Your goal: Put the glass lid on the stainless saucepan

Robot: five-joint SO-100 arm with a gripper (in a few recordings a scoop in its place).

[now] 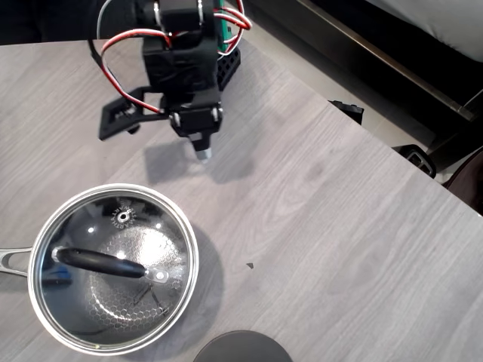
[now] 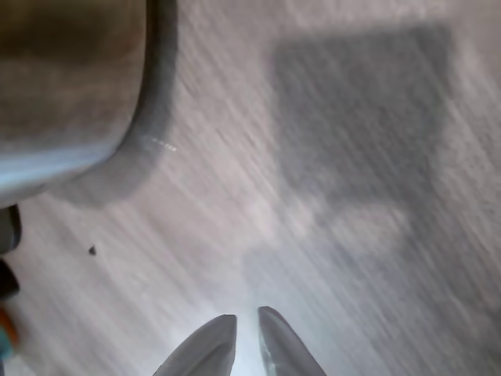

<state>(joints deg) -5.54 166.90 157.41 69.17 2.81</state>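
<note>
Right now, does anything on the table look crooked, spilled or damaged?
Nothing stands out. The glass lid sits level and centred on the stainless saucepan, and the gripper hangs over bare table, holding nothing.

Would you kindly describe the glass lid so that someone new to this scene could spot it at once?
On the grey wood-grain table, look to the lower left of the overhead view, where the stainless saucepan stands. The glass lid sits on it: clear, steel-rimmed, with a black bar handle. The dark grey disc beside it is opaque, with no handle.
</note>
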